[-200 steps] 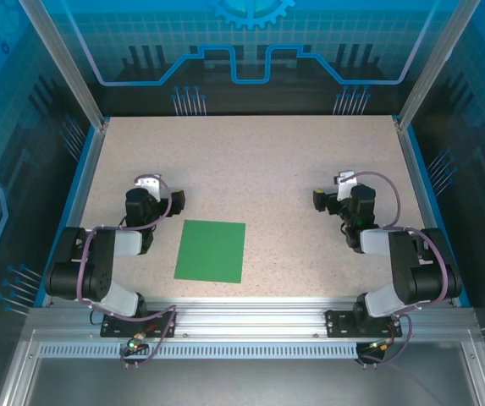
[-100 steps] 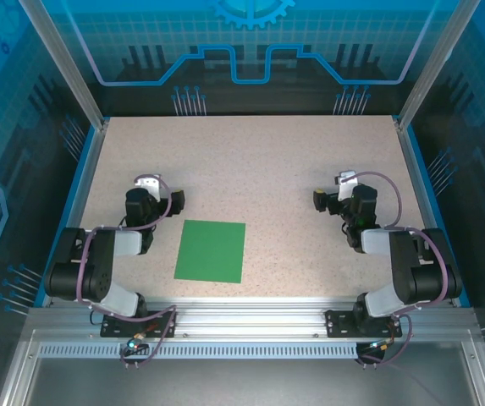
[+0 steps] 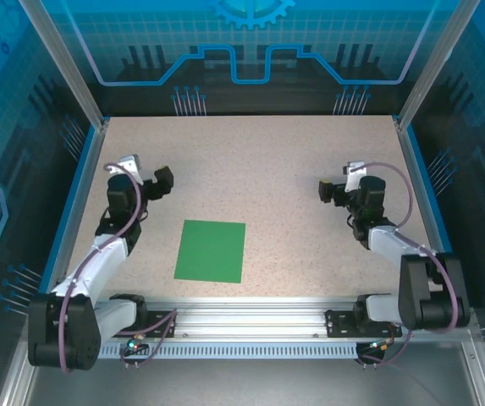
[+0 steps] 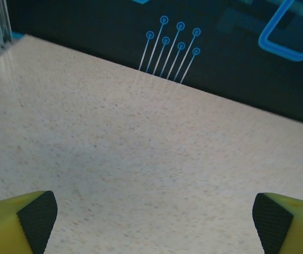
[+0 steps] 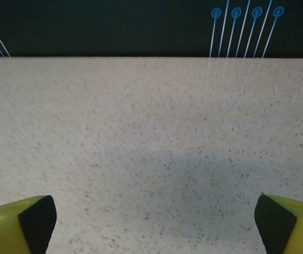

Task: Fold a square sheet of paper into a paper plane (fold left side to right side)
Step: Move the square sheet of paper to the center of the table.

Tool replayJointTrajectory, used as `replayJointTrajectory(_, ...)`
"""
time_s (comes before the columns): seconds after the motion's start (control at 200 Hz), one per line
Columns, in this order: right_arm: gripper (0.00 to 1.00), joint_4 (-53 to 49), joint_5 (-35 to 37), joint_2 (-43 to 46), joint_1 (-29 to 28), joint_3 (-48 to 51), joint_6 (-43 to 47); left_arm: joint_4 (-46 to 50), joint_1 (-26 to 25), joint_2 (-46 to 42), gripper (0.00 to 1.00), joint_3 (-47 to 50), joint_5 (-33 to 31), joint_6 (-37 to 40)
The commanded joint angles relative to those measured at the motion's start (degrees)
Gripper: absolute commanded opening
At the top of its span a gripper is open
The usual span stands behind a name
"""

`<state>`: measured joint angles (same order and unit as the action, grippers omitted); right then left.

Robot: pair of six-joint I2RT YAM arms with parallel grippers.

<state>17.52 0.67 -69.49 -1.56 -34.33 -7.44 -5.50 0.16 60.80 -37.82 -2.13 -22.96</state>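
The square sheet of paper (image 3: 211, 250) lies flat, apparently uncreased, on the worktop (image 3: 267, 161), well apart from the wide-open, empty left claw (image 3: 146, 172) and right claw (image 3: 340, 180).

No legible text, number, label or brand on any surface. Graphic marks only: a blue gear emblem (image 3: 251, 10) at the top of the back wall (image 3: 327, 51), and blue circuit lines (image 4: 171, 45) ending in small rings, printed on the dark wall panels.
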Motion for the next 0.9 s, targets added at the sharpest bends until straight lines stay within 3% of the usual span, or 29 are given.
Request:
replayJointTrajectory(0.0, 1.00, -15.4, -3.7, 3.3, -2.7, -3.7, -8.4, 14.4, -0.4, -1.8, 0.99, -1.2, 9.2, -11.2)
replayJointTrajectory(0.235, 1.00, -21.8, -8.0, 3.9, -20.0, -6.0, -16.9, 19.4, -0.5, -6.8, 0.99, 2.2, 13.4, -14.7)
replayJointTrajectory(0.54, 0.88, -27.2, -15.8, -12.6, -36.4, -15.1, -20.4, 21.3, -0.6, -10.0, 0.99, 5.8, 13.5, -14.7)
replayJointTrajectory(0.77, 0.61, -28.9, -22.6, -30.9, -42.7, -27.9, -20.3, 21.6, -0.5, -10.1, 0.99, 6.4, 12.3, -15.2)
replayJointTrajectory(0.895, 0.54, -31.7, -23.7, -38.0, -44.3, -34.3, -19.4, 21.7, -0.7, -10.3, 0.99, 6.6, 11.6, -15.4)
